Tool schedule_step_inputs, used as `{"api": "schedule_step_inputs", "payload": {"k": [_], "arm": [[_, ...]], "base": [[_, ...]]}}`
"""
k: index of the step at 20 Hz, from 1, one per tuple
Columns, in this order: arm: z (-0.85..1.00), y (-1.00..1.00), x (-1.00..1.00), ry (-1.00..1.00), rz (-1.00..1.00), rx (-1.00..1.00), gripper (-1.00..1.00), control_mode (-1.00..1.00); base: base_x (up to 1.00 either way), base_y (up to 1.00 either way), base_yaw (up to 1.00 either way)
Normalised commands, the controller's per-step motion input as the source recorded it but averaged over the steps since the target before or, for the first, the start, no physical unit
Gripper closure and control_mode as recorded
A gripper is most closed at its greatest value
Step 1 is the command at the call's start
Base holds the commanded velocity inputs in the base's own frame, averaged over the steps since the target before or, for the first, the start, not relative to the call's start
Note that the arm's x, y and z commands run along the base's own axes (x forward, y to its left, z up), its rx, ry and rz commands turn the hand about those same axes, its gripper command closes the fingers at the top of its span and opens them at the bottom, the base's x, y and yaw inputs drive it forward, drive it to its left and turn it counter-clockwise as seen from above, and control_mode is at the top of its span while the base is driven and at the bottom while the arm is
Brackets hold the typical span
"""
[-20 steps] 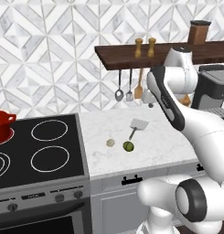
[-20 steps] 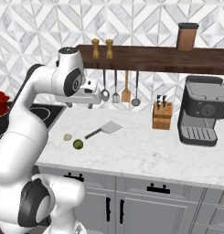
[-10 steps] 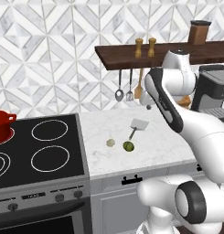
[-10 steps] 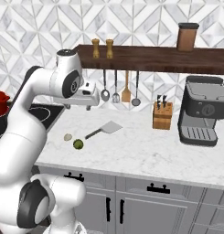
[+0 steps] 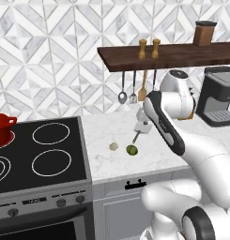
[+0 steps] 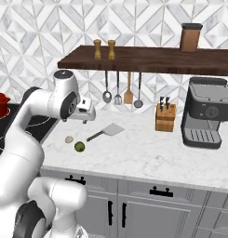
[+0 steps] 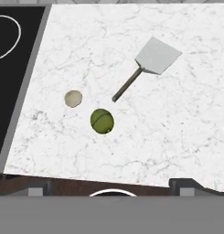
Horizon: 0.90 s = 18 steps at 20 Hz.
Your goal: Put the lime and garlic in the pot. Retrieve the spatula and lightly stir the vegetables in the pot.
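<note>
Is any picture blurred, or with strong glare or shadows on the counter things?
Hand view: sharp, flat even light; the lime, garlic and spatula cast hardly any shadow. Left base view: a soft highlight on the red pot. Right base view: clear, no glare on the counter.

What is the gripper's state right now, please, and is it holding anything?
Gripper: open and empty, held above the counter; the lime, garlic and spatula lie untouched below it.
</note>
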Motion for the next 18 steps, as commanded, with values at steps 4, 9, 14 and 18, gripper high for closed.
{"api": "schedule_step_inputs", "payload": {"k": [4, 9, 14, 18], "arm": [[-0.67, 0.07, 0.0, -0.06, 0.0, 0.05, -1.0, -1.0], [-0.13, 0.04, 0.01, 0.02, 0.02, 0.0, -1.0, -1.0], [-0.47, 0.01, 0.2, 0.06, 0.04, 0.0, -1.0, -1.0], [-0.57, 0.0, 0.38, 0.1, 0.09, 0.0, -1.0, -1.0]], "base": [[0.0, 0.0, 0.0], [0.0, 0.0, 0.0], [0.0, 0.0, 0.0], [0.0, 0.0, 0.0]]}}
